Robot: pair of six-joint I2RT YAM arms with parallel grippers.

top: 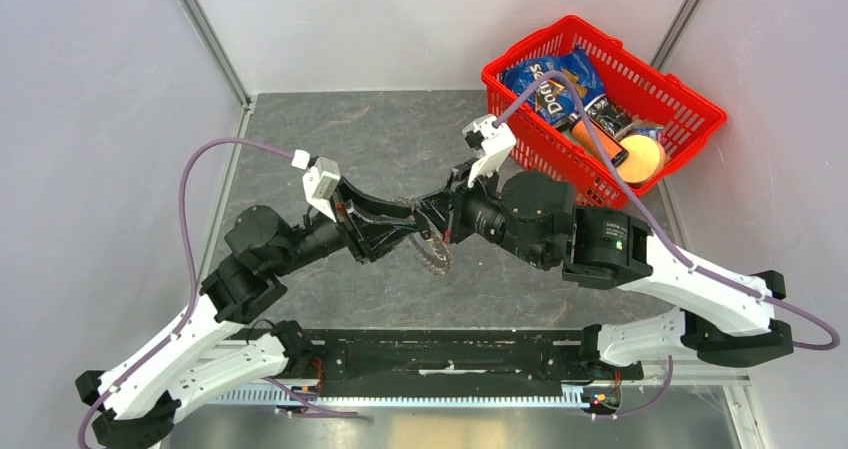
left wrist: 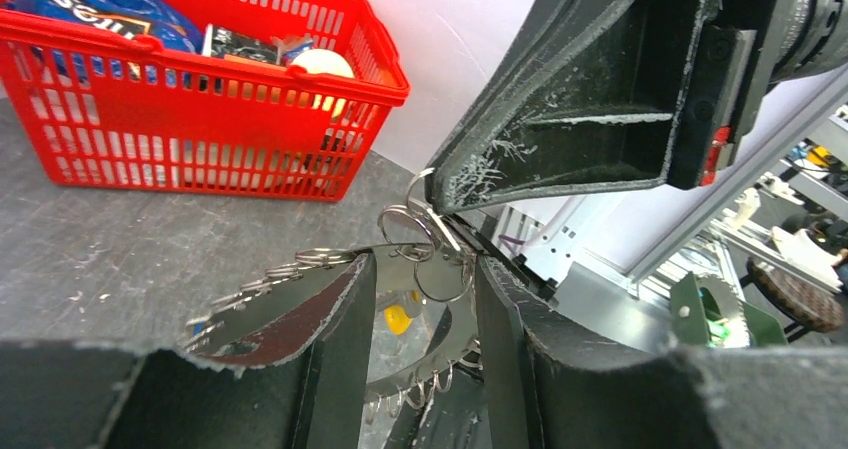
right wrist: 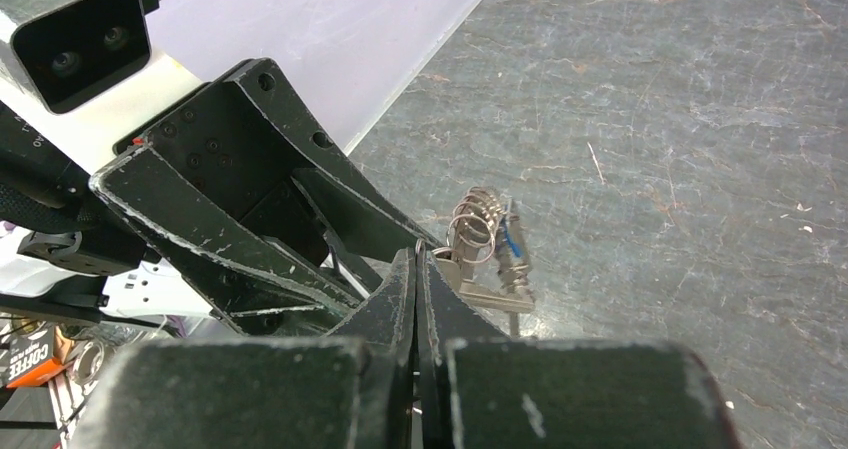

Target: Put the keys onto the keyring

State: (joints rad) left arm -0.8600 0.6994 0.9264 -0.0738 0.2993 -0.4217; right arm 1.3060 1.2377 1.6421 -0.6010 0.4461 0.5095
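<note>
1. Two black-and-white robot arms meet nose to nose above the middle of a dark grey stone-patterned table [right wrist: 700,119].
2. Between them, lifted off the table and tilted, is the keyring [top: 437,254]. It is a large flat silver metal ring edged all round with small silver wire split rings, like a toothed wheel.
3. The left gripper [left wrist: 425,264] has its two black fingers standing apart, with the band of the keyring running between them. Whether they press on it cannot be told.
4. The right gripper [right wrist: 417,257] has its fingers pressed flat together with no gap. Their tips nip the edge of a bunch of small silver wire split rings [right wrist: 478,231], which sits at the rim of the keyring.
5. A small blue piece [right wrist: 512,239] shows among the split rings, and a small yellow piece [left wrist: 398,319] hangs below the band between the left fingers. Both are too small to make out.
6. A red plastic lattice basket [left wrist: 200,139] stands at the far right corner. It holds a blue crisp bag [top: 545,81] and a round orange item [top: 640,159].
</note>
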